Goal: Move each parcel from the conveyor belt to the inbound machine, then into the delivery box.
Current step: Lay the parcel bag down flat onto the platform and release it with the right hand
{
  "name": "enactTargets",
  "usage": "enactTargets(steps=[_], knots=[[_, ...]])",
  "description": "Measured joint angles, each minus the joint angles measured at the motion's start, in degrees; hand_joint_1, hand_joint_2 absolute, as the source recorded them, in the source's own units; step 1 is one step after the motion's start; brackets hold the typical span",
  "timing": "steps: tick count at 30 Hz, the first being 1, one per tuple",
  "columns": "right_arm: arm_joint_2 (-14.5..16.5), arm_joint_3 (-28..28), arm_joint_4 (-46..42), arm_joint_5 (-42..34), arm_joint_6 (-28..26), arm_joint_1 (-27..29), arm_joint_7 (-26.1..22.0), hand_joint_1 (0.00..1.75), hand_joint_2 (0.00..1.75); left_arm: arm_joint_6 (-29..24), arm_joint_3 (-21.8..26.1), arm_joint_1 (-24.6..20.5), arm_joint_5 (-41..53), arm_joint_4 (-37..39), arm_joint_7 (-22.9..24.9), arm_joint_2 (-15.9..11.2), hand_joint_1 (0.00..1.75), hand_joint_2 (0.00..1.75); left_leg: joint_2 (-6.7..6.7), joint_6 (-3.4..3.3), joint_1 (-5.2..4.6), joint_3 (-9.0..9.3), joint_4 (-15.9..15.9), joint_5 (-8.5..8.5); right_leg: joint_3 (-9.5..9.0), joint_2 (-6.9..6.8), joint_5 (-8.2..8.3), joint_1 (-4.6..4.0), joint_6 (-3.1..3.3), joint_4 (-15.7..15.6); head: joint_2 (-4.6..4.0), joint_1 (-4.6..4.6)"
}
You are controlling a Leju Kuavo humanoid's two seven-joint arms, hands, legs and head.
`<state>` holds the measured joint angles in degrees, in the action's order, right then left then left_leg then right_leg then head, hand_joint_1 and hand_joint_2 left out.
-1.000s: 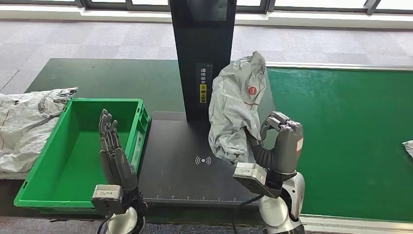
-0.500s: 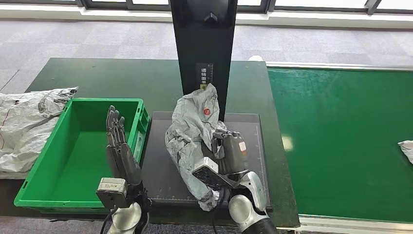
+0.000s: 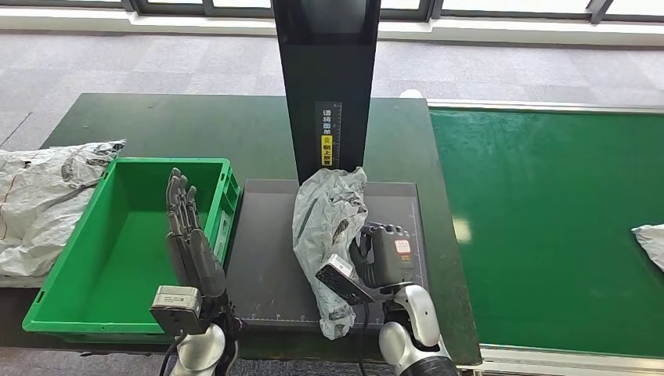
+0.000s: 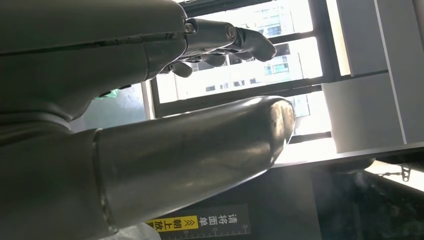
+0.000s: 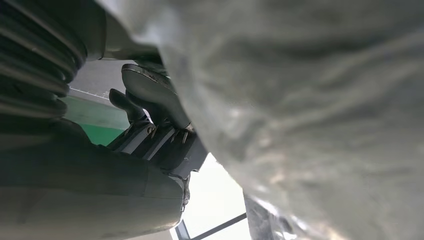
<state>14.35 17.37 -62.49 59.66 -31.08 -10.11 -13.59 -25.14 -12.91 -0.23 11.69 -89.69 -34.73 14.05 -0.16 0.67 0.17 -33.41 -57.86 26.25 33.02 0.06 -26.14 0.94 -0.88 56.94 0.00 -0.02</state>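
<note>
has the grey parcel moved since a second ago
Yes. The grey parcel was held up beside the black post, toward the belt; it has come down and leftward onto the dark scanner plate, right hand still on it.

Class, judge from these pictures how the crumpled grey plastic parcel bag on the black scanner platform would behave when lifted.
The crumpled grey plastic parcel bag looks floppy: it lies creased and slumped over the black scanner platform, so it would probably sag from the right hand. Its glossy film may be slippery. It seems unlikely to roll.
</note>
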Motion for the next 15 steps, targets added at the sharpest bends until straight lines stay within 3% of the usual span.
enactTargets(steps=[6, 7, 10, 11, 15], knots=[[-0.21, -0.16, 1.72, 2.00, 0.20, -1.06, 1.92, 1.75, 1.75, -0.49, 0.02, 0.05, 0.01, -0.36, 0.06, 0.00, 0.00, 0.00, 0.00, 0.00, 0.00, 0.00, 0.00, 0.00, -0.01, 0.00, 0.00, 0.00, 0.00, 0.00, 0.00, 0.00], [-0.21, -0.16, 1.96, 2.09, 0.21, -1.23, 2.03, 1.46, 1.75, -0.52, 0.02, 0.06, 0.01, -0.39, 0.06, 0.00, 0.00, 0.00, -0.01, 0.00, 0.00, 0.00, 0.00, 0.00, -0.01, 0.00, 0.00, 0.00, 0.00, 0.00, 0.00, 0.00], [-0.21, -0.16, 2.48, 2.20, 0.27, -1.59, 2.20, 0.15, 1.75, -0.57, 0.02, 0.07, -0.06, -0.44, 0.06, 0.00, 0.00, 0.00, 0.00, 0.00, 0.00, 0.00, 0.00, 0.00, -0.01, 0.00, 0.00, 0.00, 0.00, 0.00, 0.00, 0.00], [-0.21, -0.16, 2.74, 2.36, 0.33, -1.79, 2.27, 0.00, 1.75, -0.63, 0.03, 0.09, -0.22, -0.48, 0.02, 0.00, 0.00, 0.00, 0.00, 0.00, 0.00, 0.00, 0.00, 0.00, -0.01, 0.00, 0.00, 0.00, 0.00, 0.00, 0.00, 0.00], [-0.19, -0.16, 5.17, 2.77, -0.21, -3.14, 1.89, 0.00, 1.75, -2.36, 0.31, 0.30, -2.21, -1.24, -1.62, 0.00, 0.00, 0.00, 0.00, 0.00, 0.00, -0.01, 0.00, 0.00, -0.01, 0.00, 0.00, 0.00, 0.00, 0.00, 0.00, 0.00]])
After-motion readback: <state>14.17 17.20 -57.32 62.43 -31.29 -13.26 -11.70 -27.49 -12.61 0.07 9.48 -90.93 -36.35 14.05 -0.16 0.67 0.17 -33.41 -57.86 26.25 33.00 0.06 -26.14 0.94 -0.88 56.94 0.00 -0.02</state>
